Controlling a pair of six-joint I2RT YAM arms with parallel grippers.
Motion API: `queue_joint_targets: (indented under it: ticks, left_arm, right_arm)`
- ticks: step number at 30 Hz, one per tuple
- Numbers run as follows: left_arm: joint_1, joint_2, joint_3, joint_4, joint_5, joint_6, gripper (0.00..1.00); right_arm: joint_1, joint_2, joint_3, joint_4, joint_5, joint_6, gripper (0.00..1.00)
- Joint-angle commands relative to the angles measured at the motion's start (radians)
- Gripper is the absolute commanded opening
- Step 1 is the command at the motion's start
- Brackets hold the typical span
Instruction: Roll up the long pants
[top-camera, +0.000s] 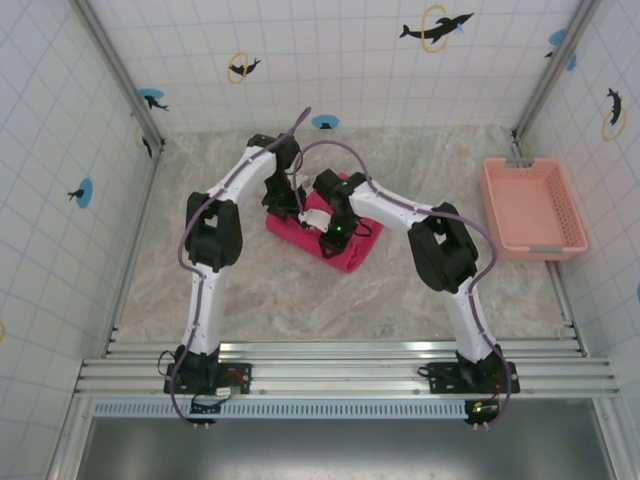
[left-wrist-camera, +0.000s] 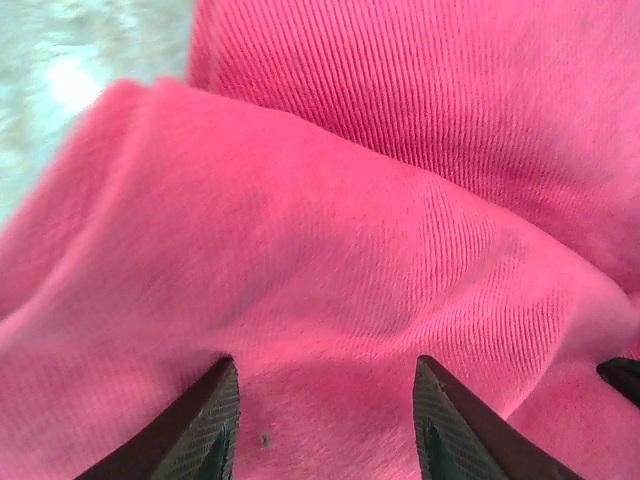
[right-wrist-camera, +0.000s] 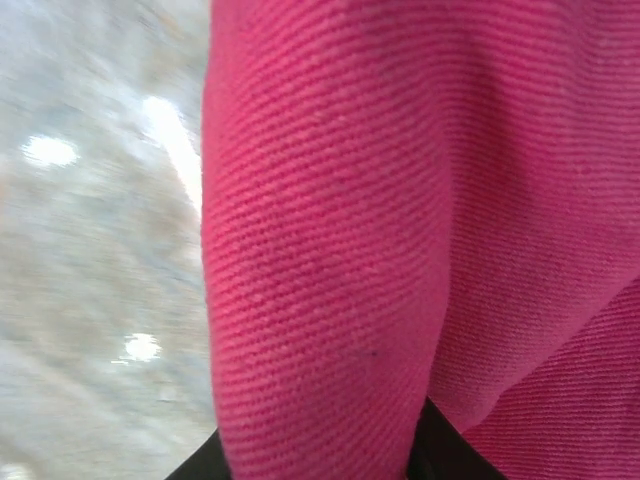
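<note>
The long pants (top-camera: 352, 250) lie as a bunched magenta bundle in the middle of the marbled table. Both arms reach down onto them. My left gripper (top-camera: 298, 207) sits at the bundle's left part. In the left wrist view its dark ribbed fingers (left-wrist-camera: 208, 425) stand wide apart and open, pressed against a raised fold of the pants (left-wrist-camera: 330, 250). My right gripper (top-camera: 332, 234) is over the bundle's centre. In the right wrist view a thick upright fold of the pants (right-wrist-camera: 320, 250) runs between its fingertips (right-wrist-camera: 445, 458), which are shut on it.
A pale pink plastic basket (top-camera: 570, 205) stands at the table's right edge. Tiled walls with metal corner posts (top-camera: 115, 70) close in the back and sides. Bare marbled tabletop (top-camera: 230, 290) surrounds the bundle. An aluminium rail (top-camera: 340, 365) carries both arm bases.
</note>
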Motion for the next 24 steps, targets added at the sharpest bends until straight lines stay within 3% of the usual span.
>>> queue_joint_targets:
  ticks: [1, 10, 17, 19, 21, 24]
  left_arm:
    - [0.049, -0.115, 0.009, -0.041, -0.086, -0.021, 0.54]
    - [0.059, -0.223, -0.014, -0.046, -0.147, -0.034, 0.59]
    - [0.047, -0.257, -0.101, -0.01, -0.122, -0.061, 0.58]
    - [0.031, -0.252, -0.099, -0.012, -0.13, -0.062, 0.58]
    - [0.016, -0.242, -0.089, -0.015, -0.133, -0.065, 0.58]
    - [-0.013, -0.219, -0.068, -0.02, -0.13, -0.074, 0.58]
  right_arm:
    - [-0.007, 0.045, 0.015, -0.131, -0.456, 0.065, 0.17]
    - [-0.111, 0.117, -0.026, -0.079, -0.935, 0.153, 0.18]
    - [-0.233, 0.156, -0.087, -0.185, -0.999, -0.001, 0.16]
    - [-0.265, 0.209, -0.082, -0.349, -1.031, -0.144, 0.17]
    - [-0.302, 0.34, 0.034, -0.826, -1.099, -0.612, 0.16]
    - [-0.326, 0.382, -0.042, -0.835, -1.096, -0.669, 0.19]
